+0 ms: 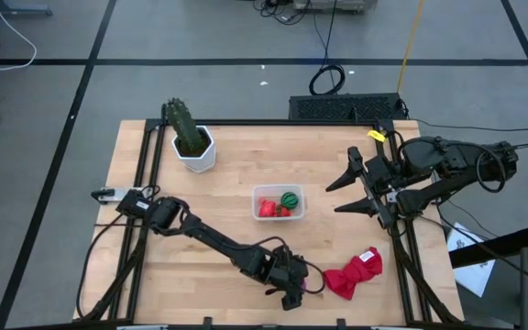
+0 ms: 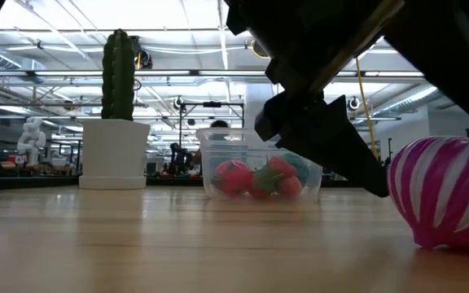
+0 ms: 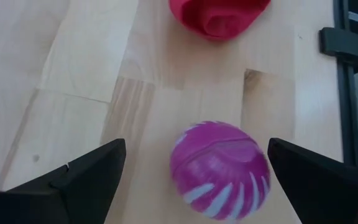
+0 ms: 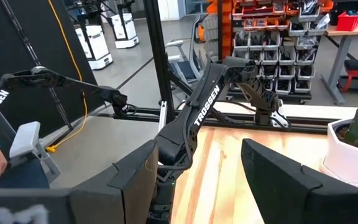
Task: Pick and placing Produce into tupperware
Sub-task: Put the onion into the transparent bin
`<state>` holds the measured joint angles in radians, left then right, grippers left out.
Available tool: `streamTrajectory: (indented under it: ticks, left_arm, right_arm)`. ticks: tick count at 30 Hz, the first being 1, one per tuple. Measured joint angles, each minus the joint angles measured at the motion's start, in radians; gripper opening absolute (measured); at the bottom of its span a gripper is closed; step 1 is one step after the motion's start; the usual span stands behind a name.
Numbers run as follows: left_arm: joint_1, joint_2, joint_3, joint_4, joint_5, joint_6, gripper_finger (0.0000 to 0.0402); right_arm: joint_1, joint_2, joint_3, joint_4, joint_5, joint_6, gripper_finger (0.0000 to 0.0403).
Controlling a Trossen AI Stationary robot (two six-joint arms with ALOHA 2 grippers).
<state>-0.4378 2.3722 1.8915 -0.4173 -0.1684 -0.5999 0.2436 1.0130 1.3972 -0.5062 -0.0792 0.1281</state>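
Observation:
The purple striped piece (image 3: 219, 169) lies on the table near its near edge, close to the red cloth (image 3: 219, 15). My left gripper (image 3: 196, 148) is open, one finger on each side of the piece without touching it. In the low view the piece (image 2: 446, 194) rests on its underside just right of the left gripper (image 2: 324, 134). The clear tupperware (image 1: 278, 203) stands mid-table with the green striped ball (image 1: 290, 199) and red strawberries (image 1: 268, 209) inside. My right gripper (image 1: 342, 194) waits open above the table's right side.
The cactus in its white pot (image 1: 193, 142) stands at the far left of the table. The red cloth (image 1: 356, 273) lies near the near right corner. A black frame rail (image 3: 347, 74) runs along the table's right edge. Bare wood lies between the tupperware and the left gripper (image 1: 290, 291).

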Motion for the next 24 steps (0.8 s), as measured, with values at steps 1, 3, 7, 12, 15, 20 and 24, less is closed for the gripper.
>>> streamTrajectory:
  ticks: [1, 3, 7, 12, 15, 20, 24]
  left_arm:
    - [0.001, 0.0, 0.0, 0.001, -0.001, 0.004, 0.0399]
    - [0.002, 0.0, 0.0, 0.001, -0.002, 0.008, 0.0399]
    - [0.003, 0.014, 0.0, 0.001, 0.017, 0.012, 0.0399]
    - [0.003, 0.034, 0.001, 0.002, 0.051, -0.008, 0.0399]
    - [0.003, 0.034, 0.001, 0.003, 0.038, -0.015, 0.0399]
    - [0.006, 0.035, 0.001, 0.011, 0.026, -0.006, 0.0399]
    - [0.006, 0.035, 0.001, -0.013, 0.028, -0.004, 0.0399]
  right_arm:
    - [0.0, 0.0, 0.0, 0.0, 0.0, -0.006, 0.0224]
    - [0.0, 0.0, 0.0, 0.0, 0.0, -0.009, 0.0224]
    - [0.0, 0.0, 0.0, 0.0, 0.0, -0.009, 0.0224]
    - [0.0, 0.0, 0.0, -0.001, 0.0, -0.01, 0.0224]
    - [0.0, 0.0, 0.0, -0.001, 0.0, -0.01, 0.0224]
    - [-0.001, 0.0, 0.0, -0.001, 0.004, -0.013, 0.0224]
    - [-0.001, 0.0, 0.0, -0.001, 0.004, -0.013, 0.0224]
